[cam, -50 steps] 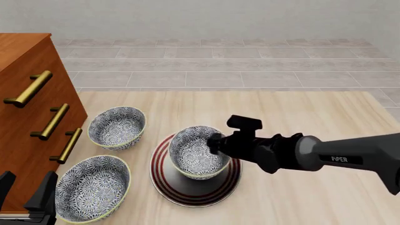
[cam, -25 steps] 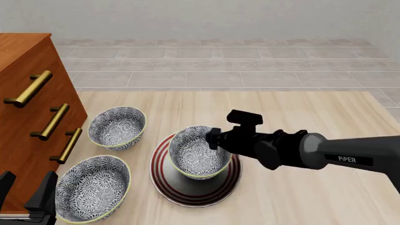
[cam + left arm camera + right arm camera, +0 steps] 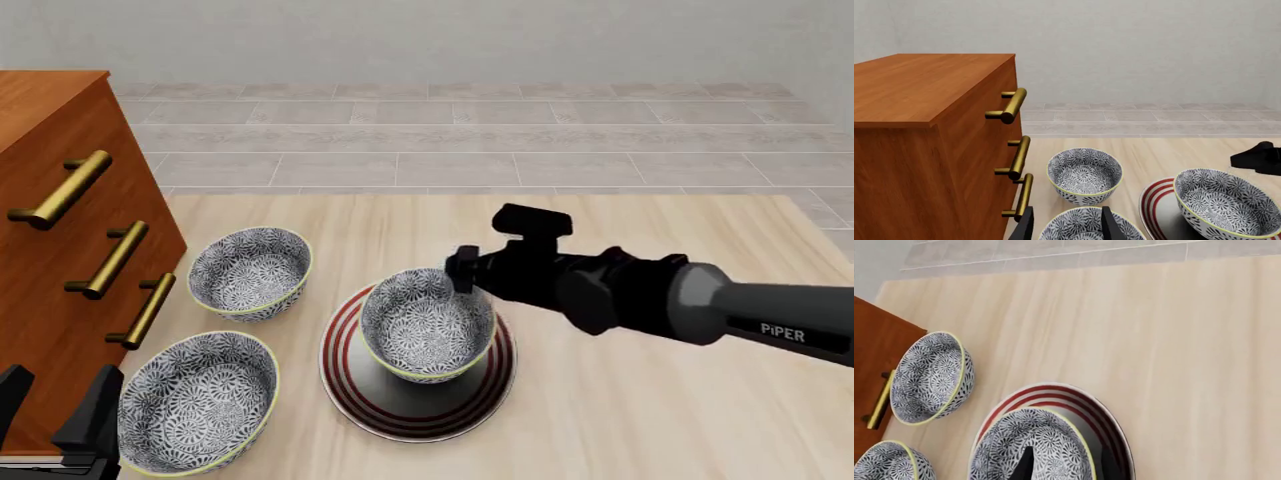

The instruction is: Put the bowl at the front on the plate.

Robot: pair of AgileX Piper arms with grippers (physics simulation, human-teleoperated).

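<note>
I've got the bowl (image 3: 426,328) sitting upright on the plate (image 3: 350,388), red rings showing all round it, near the middle of the table (image 3: 641,400). My right gripper (image 3: 461,275) hangs just above the bowl's far-right rim; in the right wrist view its two dark fingers (image 3: 1026,464) sit apart, one over the inside of the bowl, one outside, and I can't tell whether either touches the rim — spread wide, gripping nothing that I can make out. Two more patterned bowls sit to the left: the far-left bowl (image 3: 250,272) and the near-left bowl (image 3: 196,400), both beside the wooden drawer cabinet (image 3: 60,250) with its brass handles (image 3: 110,260). My left gripper (image 3: 54,420) is parked low at the near-left corner, fingers parted, empty, just beside the near-left bowl.
</note>
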